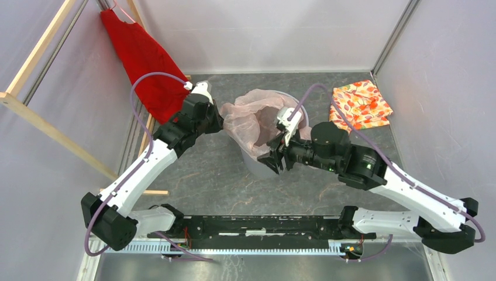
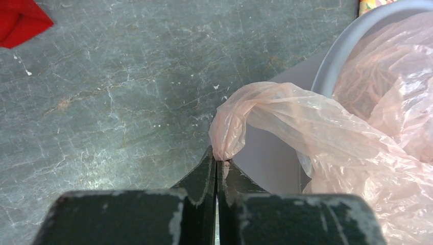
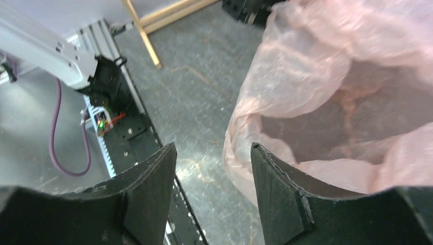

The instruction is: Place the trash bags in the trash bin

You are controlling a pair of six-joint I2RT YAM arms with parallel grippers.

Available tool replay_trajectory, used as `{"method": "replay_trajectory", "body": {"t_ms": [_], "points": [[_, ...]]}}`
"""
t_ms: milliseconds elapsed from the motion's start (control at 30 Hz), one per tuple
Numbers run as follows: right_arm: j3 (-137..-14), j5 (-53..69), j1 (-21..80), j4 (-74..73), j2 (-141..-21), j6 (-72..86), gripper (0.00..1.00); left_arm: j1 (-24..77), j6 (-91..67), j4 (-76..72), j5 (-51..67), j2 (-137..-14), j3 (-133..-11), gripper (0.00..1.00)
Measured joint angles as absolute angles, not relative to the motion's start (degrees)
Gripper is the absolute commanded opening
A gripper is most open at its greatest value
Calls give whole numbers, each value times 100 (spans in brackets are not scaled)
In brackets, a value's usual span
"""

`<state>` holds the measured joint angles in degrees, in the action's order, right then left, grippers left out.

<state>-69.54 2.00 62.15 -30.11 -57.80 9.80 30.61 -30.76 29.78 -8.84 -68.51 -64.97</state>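
Now | left jaws clamped on bag (image 2: 306, 117) | right jaws apart | bin (image 2: 331, 53) largely hidden by it

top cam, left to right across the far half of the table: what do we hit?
red garment → left gripper, shut on the bag's edge → trash bag, draped over the trash bin → orange floral cloth

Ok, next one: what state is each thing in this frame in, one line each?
pink trash bag: spread open over the bin, one corner drawn out past the rim
trash bin: upright, mouth covered by the bag
left gripper: shut on the bag's corner
right gripper: open, beside the bag, holding nothing
red garment: hanging at the back left
orange floral cloth: folded, lying flat
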Motion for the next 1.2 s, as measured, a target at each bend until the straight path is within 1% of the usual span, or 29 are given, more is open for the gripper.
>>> {"method": "replay_trajectory", "body": {"t_ms": [100, 267, 467, 700, 1000, 1067, 1200], "points": [[-7439, -193, 6215, -3140, -5826, 886, 64, 3061, -3074, 2945, -913, -6888, -6565, 2], [-8377, -1387, 6215, -3352, -6324, 683, 65, 3061, -3074, 2934, -939, -6904, -6576, 2], [-8844, -2864, 6134, -3520, -7002, 353, 60, 3061, -3072, 2897, -954, -6917, -6578, 2], [-8842, -3496, 5861, -3653, -7181, 165, 49, 3061, -3068, 2856, -954, -7004, -6606, 2], [-8530, -3411, 5596, -3649, -7142, 16, 48, 3061, -3063, 2847, -954, -7085, -6628, 2], [-8462, -3358, 5596, -3640, -7140, 12, 42, 3061, -3063, 2836, -954, -7089, -6646, 2], [-8385, -3323, 5544, -3651, -7140, -14, 15, 3061, -3061, 2808, -954, -7089, -6687, 2]]}}
